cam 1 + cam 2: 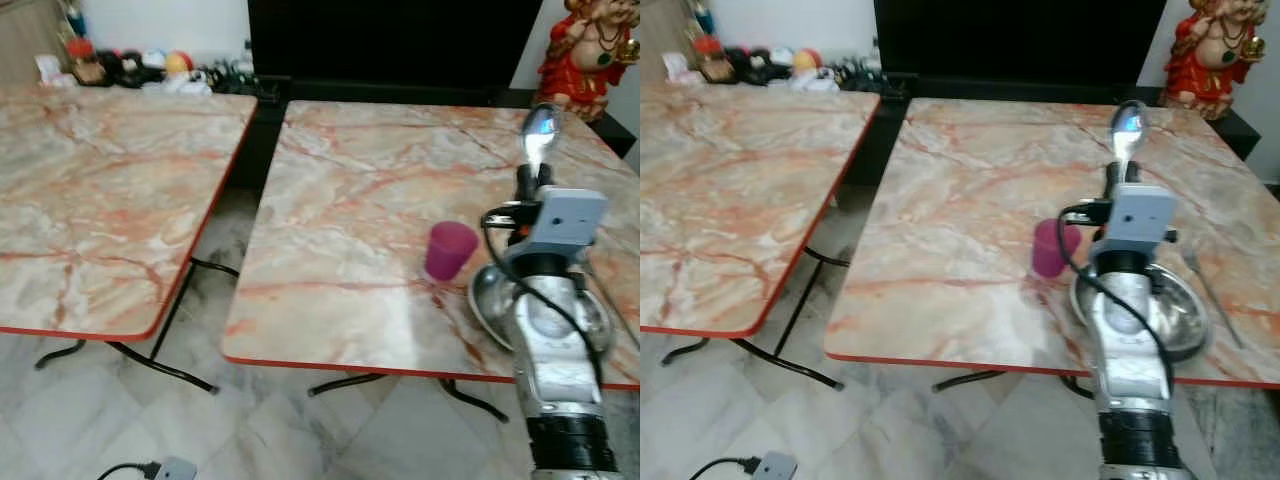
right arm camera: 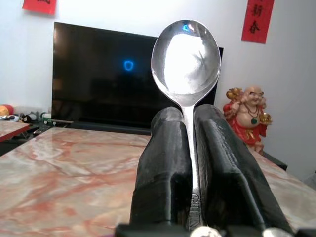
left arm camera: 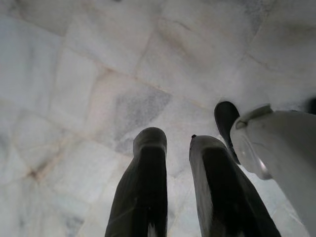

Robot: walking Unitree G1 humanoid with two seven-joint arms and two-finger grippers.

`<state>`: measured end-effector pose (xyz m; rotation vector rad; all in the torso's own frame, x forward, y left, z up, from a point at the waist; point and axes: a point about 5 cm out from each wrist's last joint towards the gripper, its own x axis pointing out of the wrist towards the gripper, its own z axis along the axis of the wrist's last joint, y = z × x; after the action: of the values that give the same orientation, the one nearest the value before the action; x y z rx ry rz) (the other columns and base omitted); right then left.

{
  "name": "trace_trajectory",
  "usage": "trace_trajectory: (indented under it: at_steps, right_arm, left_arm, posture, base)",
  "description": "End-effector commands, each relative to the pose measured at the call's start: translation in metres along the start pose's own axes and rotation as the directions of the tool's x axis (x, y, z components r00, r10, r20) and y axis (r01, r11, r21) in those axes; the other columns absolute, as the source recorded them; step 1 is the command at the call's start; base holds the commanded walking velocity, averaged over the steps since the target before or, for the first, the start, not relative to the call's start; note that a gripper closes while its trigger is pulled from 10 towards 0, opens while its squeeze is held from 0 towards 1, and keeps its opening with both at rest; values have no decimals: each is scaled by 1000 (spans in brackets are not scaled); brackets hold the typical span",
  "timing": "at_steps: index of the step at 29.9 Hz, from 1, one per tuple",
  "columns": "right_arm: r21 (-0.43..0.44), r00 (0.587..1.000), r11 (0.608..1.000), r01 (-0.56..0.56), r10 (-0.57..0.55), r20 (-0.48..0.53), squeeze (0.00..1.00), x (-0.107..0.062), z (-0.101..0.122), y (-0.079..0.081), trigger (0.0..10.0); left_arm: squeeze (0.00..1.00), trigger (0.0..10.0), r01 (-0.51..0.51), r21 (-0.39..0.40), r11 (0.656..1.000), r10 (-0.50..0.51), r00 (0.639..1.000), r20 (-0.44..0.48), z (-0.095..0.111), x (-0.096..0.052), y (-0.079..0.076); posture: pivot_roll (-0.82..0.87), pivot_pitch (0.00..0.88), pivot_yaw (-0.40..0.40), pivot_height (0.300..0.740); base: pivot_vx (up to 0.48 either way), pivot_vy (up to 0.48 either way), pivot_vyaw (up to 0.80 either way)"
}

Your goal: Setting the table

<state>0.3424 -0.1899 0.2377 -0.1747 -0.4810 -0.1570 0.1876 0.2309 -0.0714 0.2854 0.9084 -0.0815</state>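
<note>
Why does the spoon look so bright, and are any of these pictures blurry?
Right wrist view: the spoon, pinched in the right claw, mirrors room light and a blue glint. Left eye view: soft, with pale glare on the table. Left wrist view: the left claw over the floor, fingers blurred.

Shiny spoon [image 2: 186, 64] upright, bowl topmost

Bowl [image 1: 1180, 310] on the marble table [image 1: 970, 200]: near half covered by the right arm, far rim showing beside the pink cup [image 1: 449, 249]. Spoon [image 2: 186, 59]: handle in view between the black fingers [image 2: 165, 163], bowl end clear above them. Red statue [image 1: 590, 50] beyond the table's far corner: head cut by the frame edge; small items [image 1: 150, 68] behind the other table too small to tell apart.
</note>
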Motion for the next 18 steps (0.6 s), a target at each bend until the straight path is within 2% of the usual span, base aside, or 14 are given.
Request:
trace_trajectory:
  at_steps: [1, 15, 18]
  right_arm:
    - [-1, 1000, 1000, 22, -22, 6, 0, 0, 1, -7, 10000]
    - [-12, 1000, 1000, 26, -27, -6, 0, 2, -1, -9, 10000]
    - [-12, 1000, 1000, 26, -26, -7, 0, 2, -1, -9, 10000]
  left_arm:
    - [0, 10000, 2, -8, 1000, -2, 1000, -20, -6, -1, -1]
    - [0, 10000, 4, -8, 1000, -4, 1000, -22, -6, -1, -3]
    - [0, 10000, -6, -11, 1000, 5, 1000, -25, -6, -1, -3]
  posture:
    - [-27, 131, 29, 740]
    - [-28, 130, 28, 740]
    - [-28, 130, 28, 740]
  base:
    - [0, -420, 0]
    - [0, -417, 0]
    - [0, 0, 0]
